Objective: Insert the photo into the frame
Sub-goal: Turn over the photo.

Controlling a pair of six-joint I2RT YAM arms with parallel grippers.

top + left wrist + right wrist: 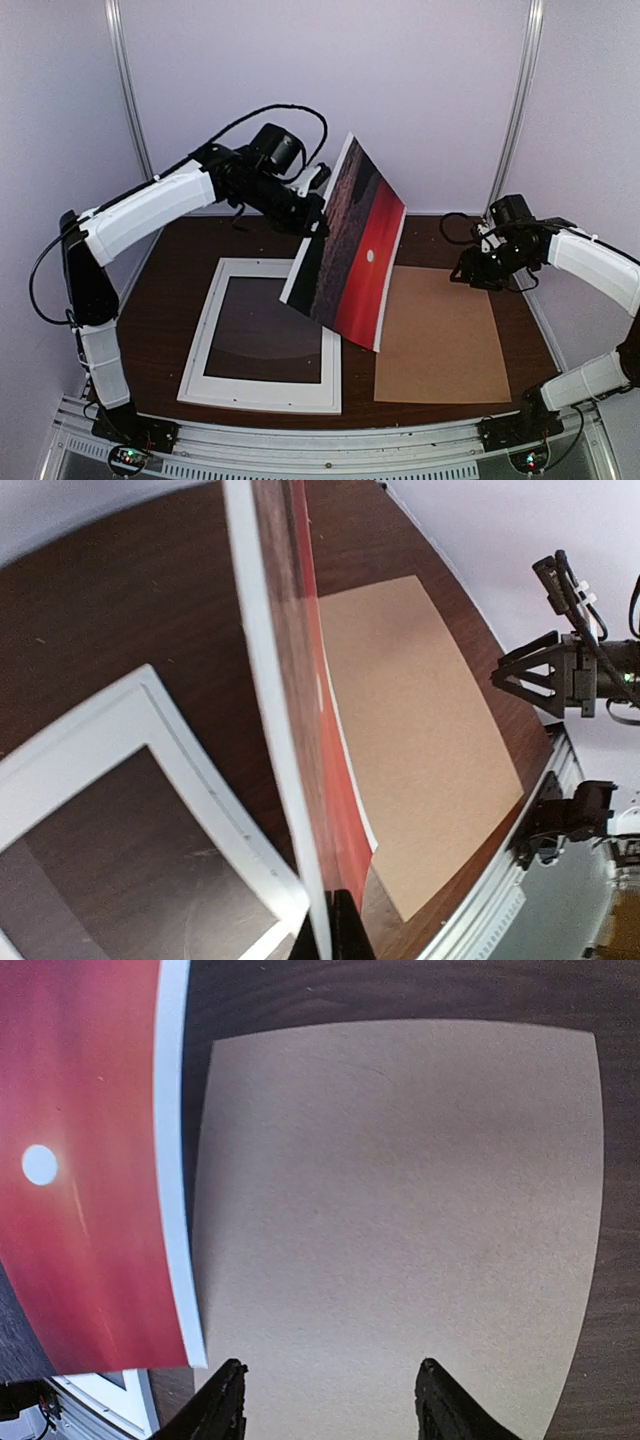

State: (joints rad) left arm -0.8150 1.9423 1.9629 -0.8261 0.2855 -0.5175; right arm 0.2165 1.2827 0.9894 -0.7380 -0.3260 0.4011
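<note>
The left gripper (320, 218) is clenching the photo (352, 250) by its left long edge and holding it in the air above the middle of the table (180, 250). The photo is standing steeply tilted. Its long axis is running from a high far corner down to a low near edge, and its red picture side is facing right. The low near edge is hanging over the gap between the frame (200, 345) and the brown backing board (445, 335), touching neither as far as can be told. The frame is lying flat at near left, with its opening facing up and nothing covering it. The right gripper (330, 1405) is hovering over the board with its fingers spread, grasping nothing, well apart from the photo's right edge.
</note>
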